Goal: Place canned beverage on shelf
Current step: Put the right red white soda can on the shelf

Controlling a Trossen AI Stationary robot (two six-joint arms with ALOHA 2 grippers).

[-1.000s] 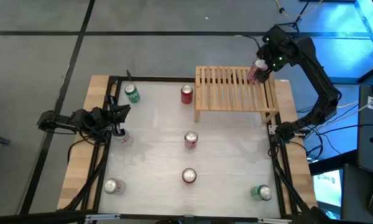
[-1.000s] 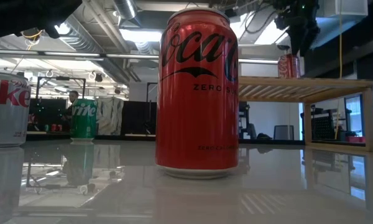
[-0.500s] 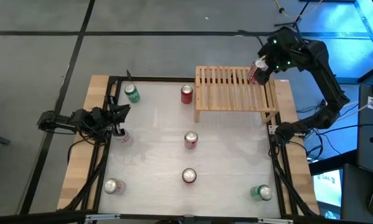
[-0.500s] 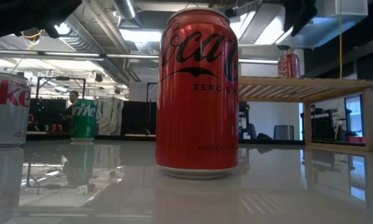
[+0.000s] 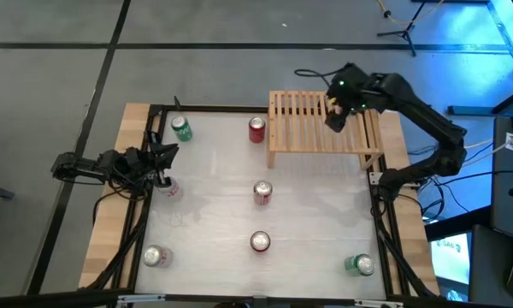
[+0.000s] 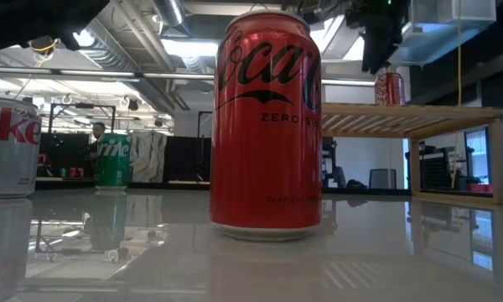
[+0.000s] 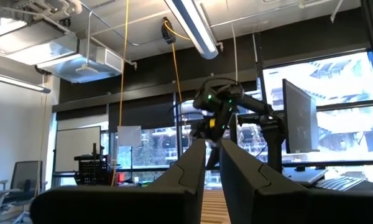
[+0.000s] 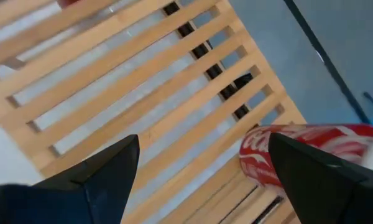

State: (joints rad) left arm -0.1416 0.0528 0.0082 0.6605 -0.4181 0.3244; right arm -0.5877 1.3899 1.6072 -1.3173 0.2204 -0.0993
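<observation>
Wooden shelf (image 5: 325,121) now carries the red can (image 8: 311,152) near its far right corner, and we move our right gripper (image 5: 335,115) sideways away from it, jaws wide and empty, so this placement looks finished.

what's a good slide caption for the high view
Right hand, open, hovers over the wooden shelf; seven cans stand on the white table.
</observation>
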